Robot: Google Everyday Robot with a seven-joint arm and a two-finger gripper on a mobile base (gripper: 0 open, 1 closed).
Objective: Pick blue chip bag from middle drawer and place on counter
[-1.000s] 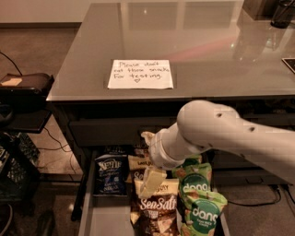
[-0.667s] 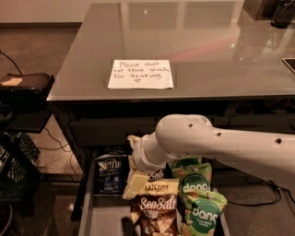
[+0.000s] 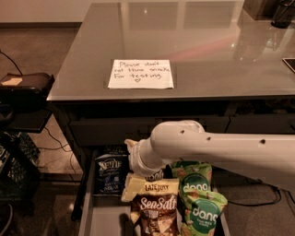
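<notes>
The blue chip bag stands upright at the back left of the open middle drawer, white "Kettle" lettering facing me. My gripper is at the end of the white arm, low over the drawer. It sits just right of the blue bag's top and above the brown "Sea Salt" bag. Whether it touches the blue bag does not show. The counter lies above the drawer, with the white handwritten note near its front edge.
Two green "dang" bags stand in the drawer's right row, under the arm. A dark box and cables stand left of the cabinet. Dark objects sit at the counter's far right corner.
The arm has swung left across the drawer, and the gripper went from over the middle row to beside the blue chip bag. The bags have not moved.
</notes>
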